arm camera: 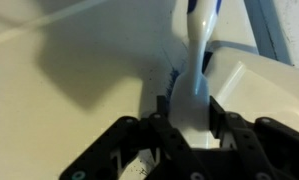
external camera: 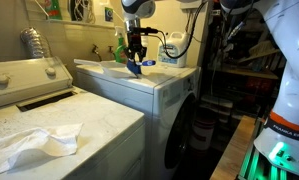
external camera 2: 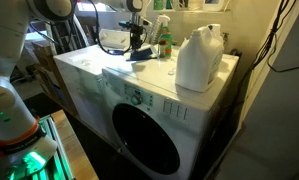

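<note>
1. The end effector (arm camera: 189,118) is seen clenched on a white-and-blue tool (arm camera: 197,55). The white shaft is gripped between the dark fingers (arm camera: 149,135) at the lower centre of the wrist view.
2. In the wrist view, the tool runs from the fingers up to the top edge of the frame, where its blue part is seen.
3. In both exterior views the end effector (external camera: 136,52) (external camera 2: 137,40) is found at the upper centre of the frame. The tool's blue end (external camera: 135,68) (external camera 2: 139,54) hangs below it, at the white surface (external camera 2: 89,65) of a washer (external camera 2: 139,130). Whether they touch cannot be told.
4. A green bottle (external camera 2: 164,40) stands just beside the end effector, at the back of the surface.
5. A white jug (external camera 2: 199,58) stands at the upper right of an exterior view, well apart from the tool.
6. A white cloth (external camera: 34,145) lies at the lower left of an exterior view, on a neighbouring machine.
</note>
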Robot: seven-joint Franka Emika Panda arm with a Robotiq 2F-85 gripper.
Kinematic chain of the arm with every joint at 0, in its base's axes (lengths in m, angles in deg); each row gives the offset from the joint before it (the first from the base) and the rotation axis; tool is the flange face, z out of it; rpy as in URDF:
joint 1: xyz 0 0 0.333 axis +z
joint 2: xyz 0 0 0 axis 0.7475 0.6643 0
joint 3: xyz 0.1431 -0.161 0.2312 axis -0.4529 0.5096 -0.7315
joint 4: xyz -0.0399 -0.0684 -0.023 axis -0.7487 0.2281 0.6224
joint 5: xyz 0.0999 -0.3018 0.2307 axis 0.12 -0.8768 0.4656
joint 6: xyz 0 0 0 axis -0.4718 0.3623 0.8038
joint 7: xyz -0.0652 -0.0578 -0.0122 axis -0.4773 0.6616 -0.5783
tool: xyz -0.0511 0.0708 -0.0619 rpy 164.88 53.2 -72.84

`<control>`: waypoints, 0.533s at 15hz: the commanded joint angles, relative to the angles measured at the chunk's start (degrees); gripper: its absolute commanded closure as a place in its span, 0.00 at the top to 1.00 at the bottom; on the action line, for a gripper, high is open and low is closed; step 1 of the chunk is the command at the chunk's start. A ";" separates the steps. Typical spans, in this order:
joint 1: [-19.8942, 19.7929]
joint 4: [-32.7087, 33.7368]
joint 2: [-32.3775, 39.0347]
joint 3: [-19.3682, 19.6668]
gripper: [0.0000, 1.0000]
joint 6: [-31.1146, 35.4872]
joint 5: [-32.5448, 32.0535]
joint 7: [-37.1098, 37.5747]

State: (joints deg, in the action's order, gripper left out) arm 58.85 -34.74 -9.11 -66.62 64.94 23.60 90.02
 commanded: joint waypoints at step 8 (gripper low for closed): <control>-5.02 -10.40 -10.25 0.27 0.16 3.16 -1.26 -14.62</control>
State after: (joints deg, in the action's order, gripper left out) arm 57.12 -38.68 -14.27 -65.55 65.73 22.91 84.09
